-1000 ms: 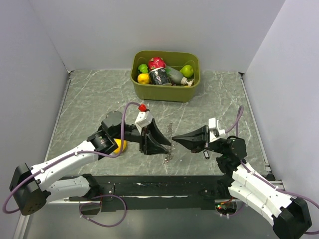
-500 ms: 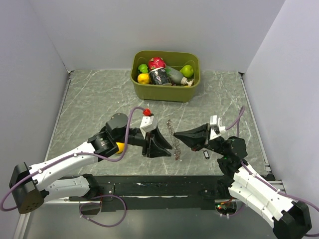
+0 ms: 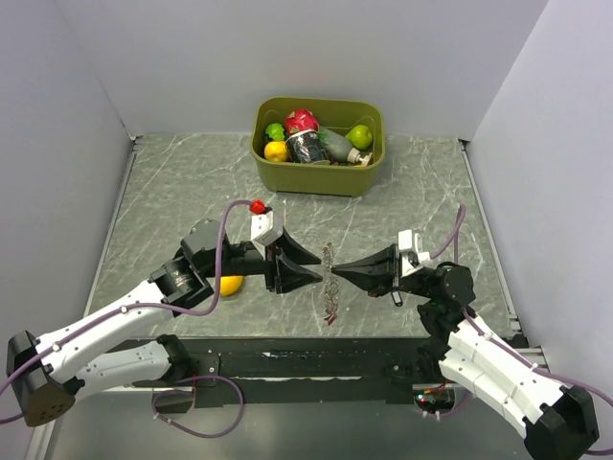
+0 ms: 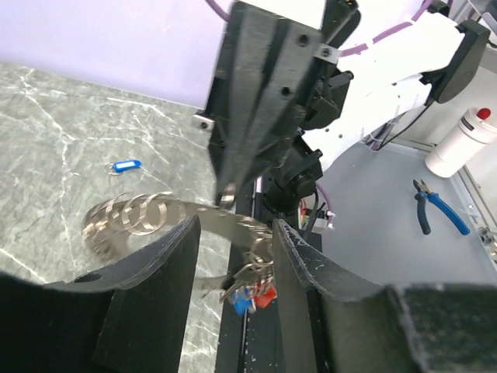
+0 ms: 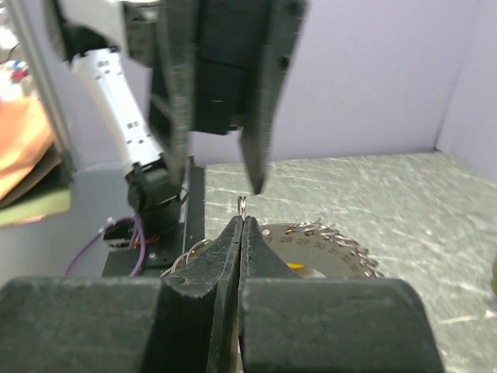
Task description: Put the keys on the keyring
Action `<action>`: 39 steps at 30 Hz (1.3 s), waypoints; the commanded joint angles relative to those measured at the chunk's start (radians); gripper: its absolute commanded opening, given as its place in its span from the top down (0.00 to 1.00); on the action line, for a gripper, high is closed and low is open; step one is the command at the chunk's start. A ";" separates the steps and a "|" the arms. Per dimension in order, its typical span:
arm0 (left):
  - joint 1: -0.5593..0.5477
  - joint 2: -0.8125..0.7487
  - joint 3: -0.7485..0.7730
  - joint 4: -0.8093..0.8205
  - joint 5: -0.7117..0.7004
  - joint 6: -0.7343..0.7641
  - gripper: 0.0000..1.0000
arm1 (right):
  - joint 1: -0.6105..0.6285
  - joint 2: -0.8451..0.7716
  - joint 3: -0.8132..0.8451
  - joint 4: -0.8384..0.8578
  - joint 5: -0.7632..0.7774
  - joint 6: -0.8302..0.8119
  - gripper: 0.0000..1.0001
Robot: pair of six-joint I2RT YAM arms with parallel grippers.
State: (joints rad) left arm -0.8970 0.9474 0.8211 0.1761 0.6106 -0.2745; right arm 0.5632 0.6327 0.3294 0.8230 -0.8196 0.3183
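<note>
Closed right gripper pinches one keyring; half-open left gripper is just left of it, holding nothing; two keys dangle, a third key lies right.

Bin sits far centre on the desk. Keyring stands on edge near the front, between the left fingers on its left and the right fingers on its right. Keys hang below it. Lemon lies left, beside the left arm. Possibly a loose key on the desk by the right arm.
</note>
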 commanded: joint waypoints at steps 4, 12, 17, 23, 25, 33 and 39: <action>0.049 -0.013 -0.025 0.085 0.047 -0.023 0.53 | -0.005 -0.031 0.005 0.120 -0.049 -0.053 1.00; 0.096 0.001 -0.053 0.122 0.117 -0.065 0.50 | -0.005 -0.050 -0.007 0.085 -0.039 -0.074 1.00; 0.107 0.004 -0.063 0.120 0.104 -0.066 0.47 | -0.006 -0.044 -0.021 0.031 -0.055 -0.116 1.00; 0.124 -0.001 -0.079 0.091 0.069 -0.062 0.45 | -0.005 -0.056 -0.079 -0.038 -0.070 -0.171 1.00; 0.130 0.002 -0.082 0.080 0.064 -0.058 0.45 | -0.006 -0.057 -0.115 -0.039 -0.073 -0.177 1.00; 0.133 0.019 -0.086 0.065 0.051 -0.058 0.44 | -0.006 -0.050 -0.148 -0.188 -0.033 -0.257 1.00; 0.135 0.021 -0.086 0.063 0.043 -0.058 0.43 | -0.005 0.001 -0.135 -0.226 0.037 -0.292 1.00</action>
State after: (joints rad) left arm -0.7670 0.9672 0.7387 0.2211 0.6643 -0.3309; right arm 0.5621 0.6052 0.1734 0.5880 -0.8471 0.0711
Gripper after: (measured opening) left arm 0.565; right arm 0.008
